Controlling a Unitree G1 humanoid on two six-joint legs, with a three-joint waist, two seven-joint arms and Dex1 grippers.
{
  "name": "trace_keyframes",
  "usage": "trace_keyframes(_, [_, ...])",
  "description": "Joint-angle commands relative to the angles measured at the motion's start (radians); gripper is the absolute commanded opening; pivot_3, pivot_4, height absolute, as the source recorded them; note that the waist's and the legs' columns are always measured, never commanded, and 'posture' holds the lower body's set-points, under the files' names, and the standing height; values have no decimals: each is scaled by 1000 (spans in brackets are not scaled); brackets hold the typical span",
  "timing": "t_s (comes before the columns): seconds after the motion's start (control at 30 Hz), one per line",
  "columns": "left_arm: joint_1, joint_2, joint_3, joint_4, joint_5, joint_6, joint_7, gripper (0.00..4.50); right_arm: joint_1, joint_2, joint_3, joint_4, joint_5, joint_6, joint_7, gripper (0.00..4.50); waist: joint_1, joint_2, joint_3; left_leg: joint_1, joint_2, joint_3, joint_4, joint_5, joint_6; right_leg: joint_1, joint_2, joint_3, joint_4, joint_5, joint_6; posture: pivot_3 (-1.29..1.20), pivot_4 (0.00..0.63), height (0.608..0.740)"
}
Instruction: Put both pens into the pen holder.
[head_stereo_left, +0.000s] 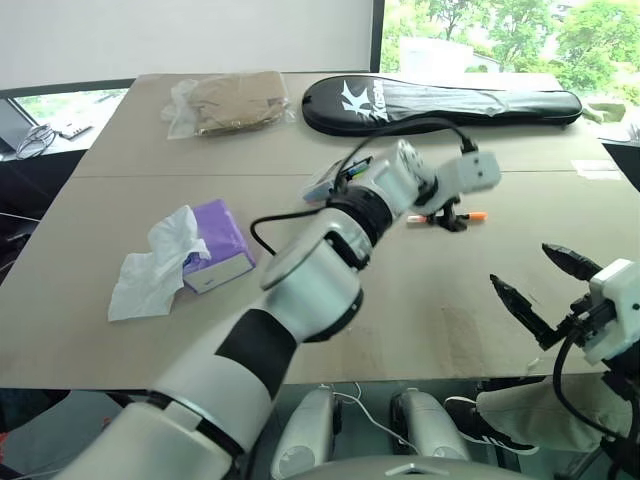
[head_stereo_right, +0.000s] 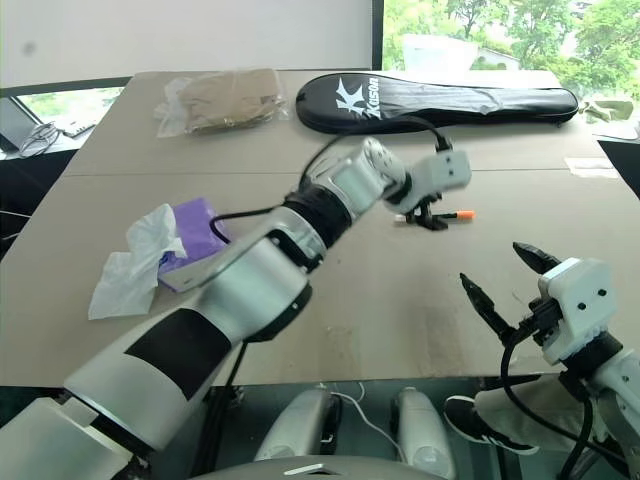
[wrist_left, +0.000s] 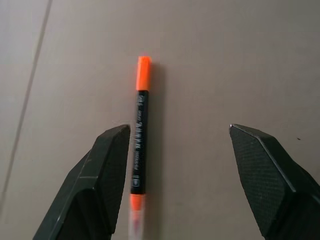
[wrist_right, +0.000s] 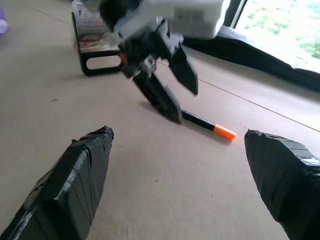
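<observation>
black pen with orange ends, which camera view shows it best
The left wrist view: the black-barrelled pen with orange ends lies in full on the table between the open left gripper fingers. The right wrist view shows one half; the eye views just the two ends.

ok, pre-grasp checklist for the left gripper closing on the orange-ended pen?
1. Left gripper open: ok, fingers spread wide.
2. Black pen with orange ends between the fingers: ok, but it lies close to one finger, off centre.
3. Pen flat on the table, nothing on it: ok.
4. Fingertips down at pen level: cannot tell, no view shows their height clearly.
5. Right gripper clear of the grasp: ok, open and hanging apart near the table's front edge.
6. Pen holder free to receive: cannot tell, left arm covers most of it.
</observation>
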Motion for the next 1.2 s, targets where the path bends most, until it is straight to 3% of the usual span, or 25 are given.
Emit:
trace_keyframes(0.03, [-1, -27, 28, 52, 78, -40, 77, 3255, 58, 43, -1, -91, -44, -60, -58, 4500, -3, 0, 0, 0, 0, 0, 0, 0, 0, 0, 0, 0, 0, 0, 0, 0, 150, 740])
trace_keyframes(0.07, [11, -32, 37, 61, 89, -30, 93, 3255, 80, 53, 12, -96, -56, -83, -72, 4500, -3, 0, 0, 1, 0, 0, 0, 0, 0, 0, 0, 1, 0, 0, 0, 0, 150, 740])
trace_keyframes(0.17, [31, -28, 93, 72, 88, -4, 111, 2564, 138, 58, 64, -98, -86, -160, -120, 4500, -3, 0, 0, 1, 0, 0, 1, 0, 0, 1, 0, 0, 0, 0, 0, 0, 150, 740])
trace_keyframes(0.3, [3, -6, 210, 58, 44, -12, 68, 827, 112, 36, 140, -98, -75, -104, -183, 4500, -6, 0, 0, 1, 0, 0, 2, 0, 0, 1, 0, 0, 1, 0, 0, 0, 150, 740])
trace_keyframes(0.4, [-20, 14, 287, 36, 12, -18, 27, 827, -25, 9, 155, -27, -39, 54, -224, 4500, -10, 0, 0, 1, 0, 1, 2, 0, 0, 1, -1, 0, 1, 0, 0, 0, 150, 740])
trace_keyframes(0.53, [-5, 87, 382, -99, -78, 51, -151, 827, -367, -79, 251, 214, -106, 173, -218, 4500, -23, 0, 0, 2, 0, 2, 3, 0, 0, 2, -1, 1, 1, 1, 1, 0, 150, 740])
trace_keyframes(0.6, [91, 134, 395, -332, -126, 161, -204, 827, -530, -118, 315, 353, -149, 185, -178, 4500, -27, 2, -1, 3, 1, 4, 3, 0, 0, 2, -1, 2, 3, 1, 0, 0, 150, 740])
trace_keyframes(0.73, [470, 276, 380, -1142, -220, 480, -165, 827, -864, -227, 495, 691, -217, 238, 31, 4500, -47, 6, -2, 7, 2, 5, -1, 1, -1, 1, -1, 7, 7, 0, -1, 0, 150, 740])
trace_keyframes(0.83, [647, 361, 427, -1494, -312, 642, -125, 827, -1055, -239, 573, 933, -235, 207, 205, 4500, -48, 6, -2, 3, 2, 4, -2, 3, -5, -4, -1, 10, 7, -1, -2, 0, 150, 740])
trace_keyframes(0.93, [810, 394, 558, -1797, -451, 821, -60, 1687, -1259, -232, 712, 1252, -332, 81, 449, 4500, -36, 5, -2, -1, 1, 3, 0, 3, -5, -8, -2, 9, 9, -1, -2, 0, 150, 740])
trace_keyframes(1.07, [973, 465, 603, -1996, -484, 840, 34, 3549, -1464, -153, 820, 1639, -450, -76, 623, 4500, -33, 5, -1, 3, 1, 7, 1, 3, -5, -4, -3, 9, 8, 0, -1, 0, 150, 740])
trace_keyframes(1.2, [1089, 519, 651, -2082, -546, 852, 83, 3549, -1603, -56, 868, 1969, -567, -204, 680, 4500, -34, 4, -1, 7, 1, 5, 1, 3, -5, 1, -3, 9, 8, 0, -2, 0, 150, 740])
